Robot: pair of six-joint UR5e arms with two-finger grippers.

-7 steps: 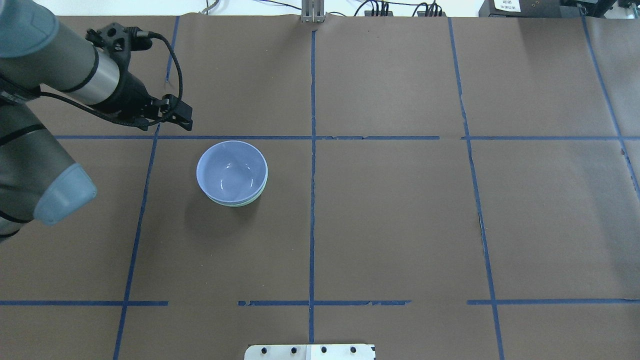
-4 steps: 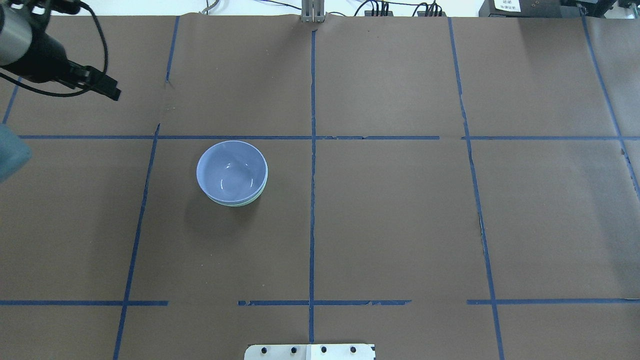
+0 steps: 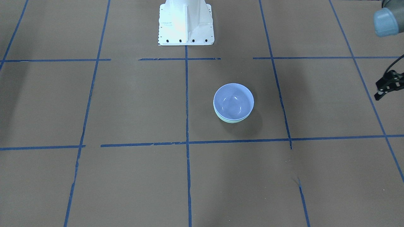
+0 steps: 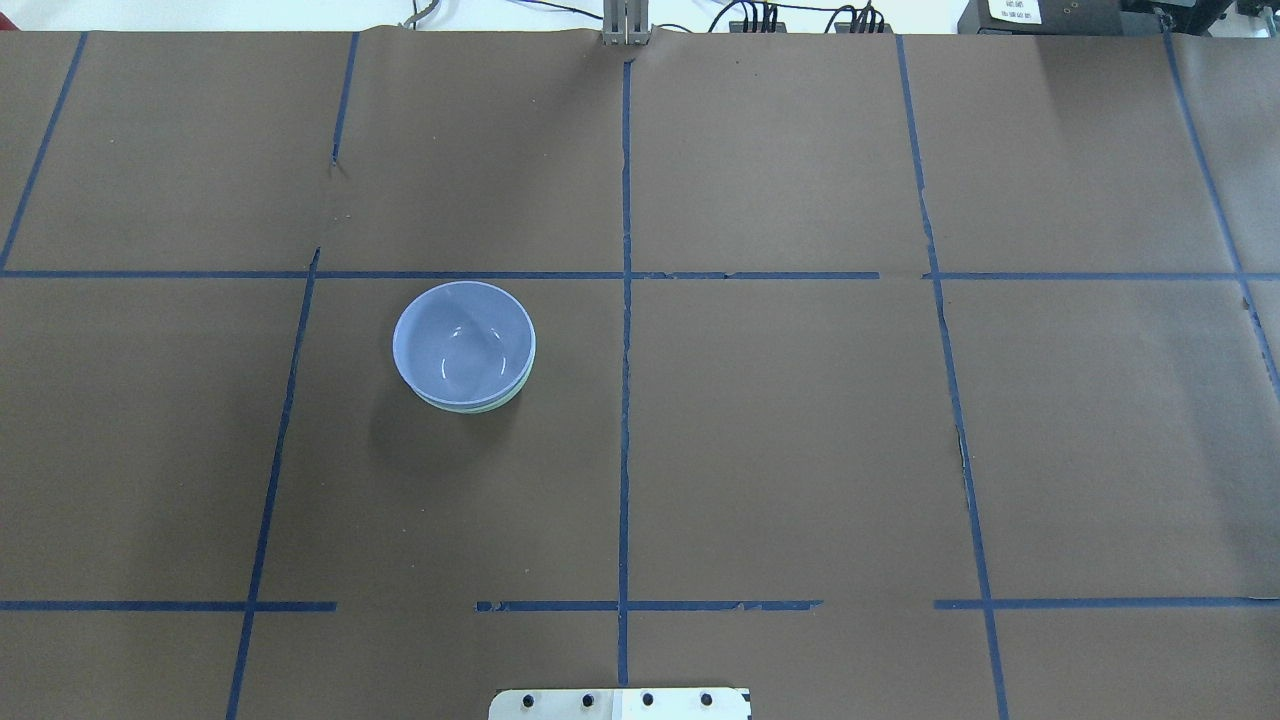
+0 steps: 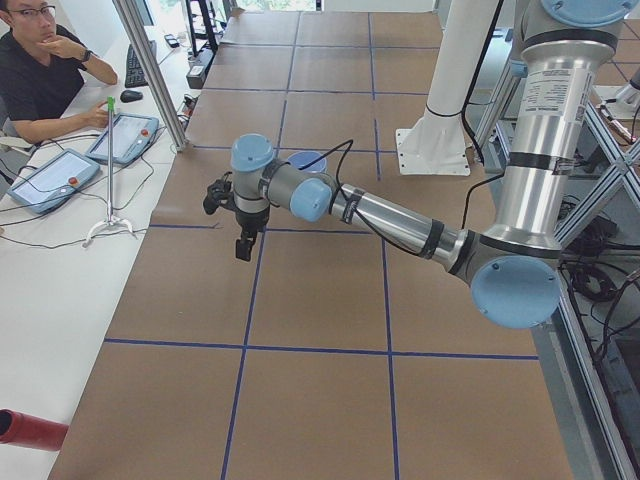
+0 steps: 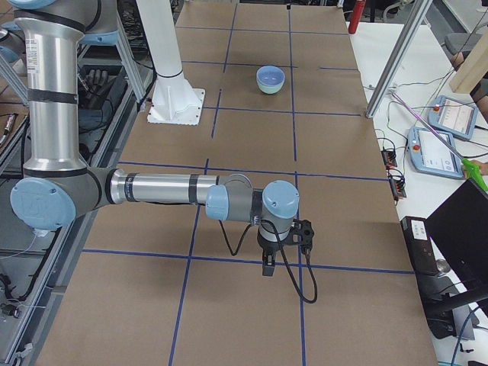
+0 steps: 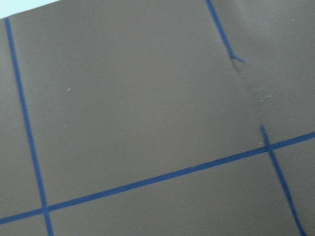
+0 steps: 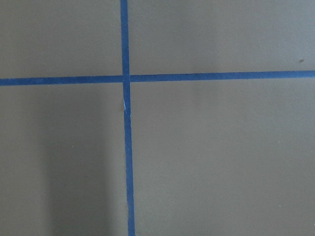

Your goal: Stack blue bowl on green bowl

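Note:
The blue bowl (image 4: 463,340) sits nested inside the green bowl (image 4: 472,407), of which only a thin mint rim shows beneath it. The stack also shows in the front view, with the blue bowl (image 3: 233,101) on the green bowl (image 3: 232,120), and far off in the right side view (image 6: 270,76). My left gripper (image 3: 383,91) is at the front view's right edge, well apart from the bowls and holding nothing; it is partly cut off, so I cannot tell whether it is open. My right gripper (image 6: 269,267) hangs over bare table far from the bowls; I cannot tell its state.
Brown paper with blue tape lines (image 4: 625,400) covers the table. The robot's white base (image 3: 185,22) stands at the near edge. An operator (image 5: 40,70) sits beside the table's far side with tablets. A metal post (image 4: 625,22) stands at the far edge.
My left arm has drawn back to the left and has left the overhead view. The stacked bowls have not moved.

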